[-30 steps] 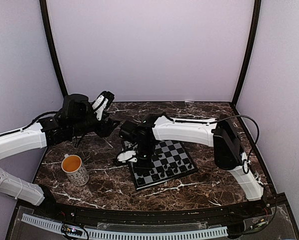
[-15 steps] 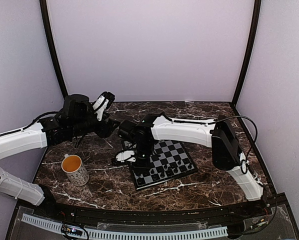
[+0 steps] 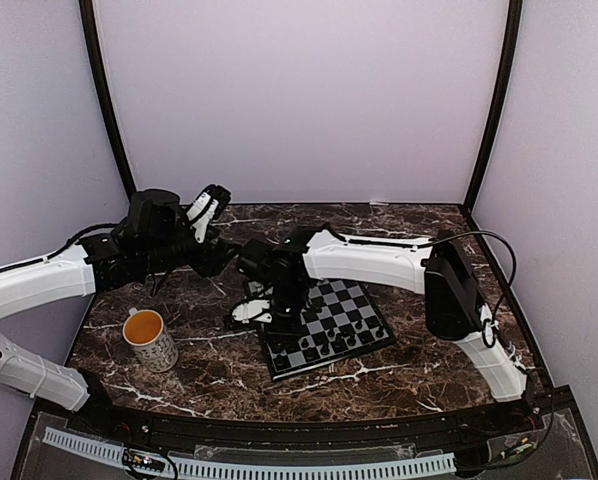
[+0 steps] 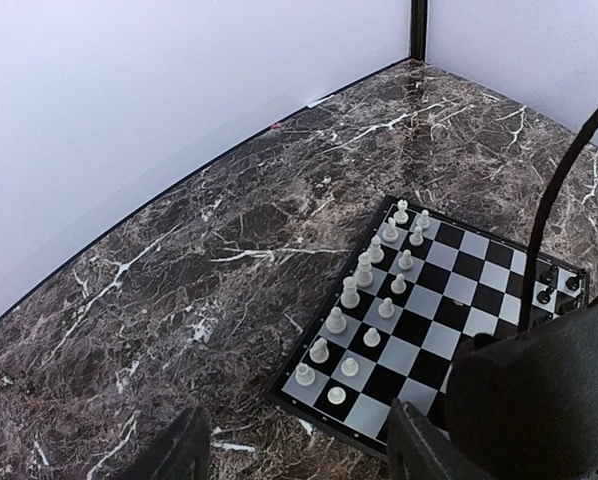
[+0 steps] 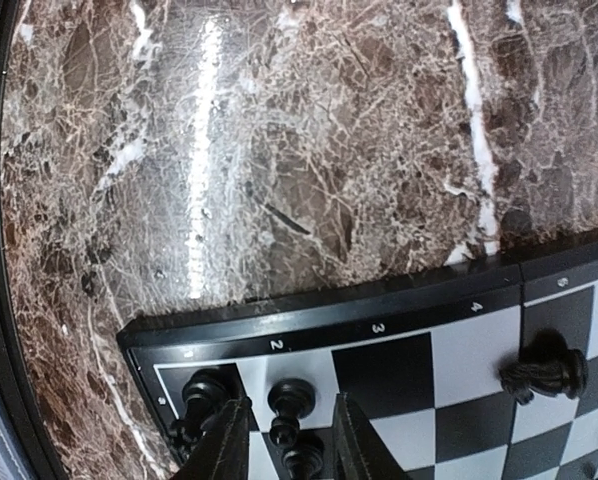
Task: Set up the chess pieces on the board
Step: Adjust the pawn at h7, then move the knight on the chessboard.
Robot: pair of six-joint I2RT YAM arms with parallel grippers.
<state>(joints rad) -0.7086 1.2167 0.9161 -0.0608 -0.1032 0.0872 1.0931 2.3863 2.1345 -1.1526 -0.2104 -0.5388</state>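
**Item 1: right tool [image 5: 289, 420].** The fingers are parted and grasp nothing. They point down over a corner of the board [image 5: 379, 305], by the rim marks 2 and 3.
- A black pawn [image 5: 289, 398] stands between the two fingers. A thin gap seems to show on either side, and no contact is visible.
- The pawn is upright, so its long axis runs roughly along the tool's line of approach. The fingers would close across it, parallel to the numbered rim.
- A corner piece [image 5: 203, 392], also black, stands just outside the finger nearer the board's corner.
- A knight [image 5: 544, 375] sits further along the same side, apart from the fingers.

**Item 2: board.** It lies flat on the tabletop [image 3: 209, 370], near the middle.
- White pieces [image 4: 364, 290] stand in two rows along one edge.
- Black pieces [image 3: 329, 345] stand along the opposite, nearer edge.
- The right tool works at the black end.

**Item 3: left tool [image 4: 299, 435].** The fingers are spread wide and empty. It is held above the tabletop off the white end of the board, well apart from every piece.

**Item 4: mug [image 3: 147, 338].** It stands on the tabletop, well to the left of the board.

**Assessment.** The right arm is much the nearer. The pawn lies centred in its gap, so a grasp would need closing rather than sideways travel. The corner piece just beside the finger could be knocked.
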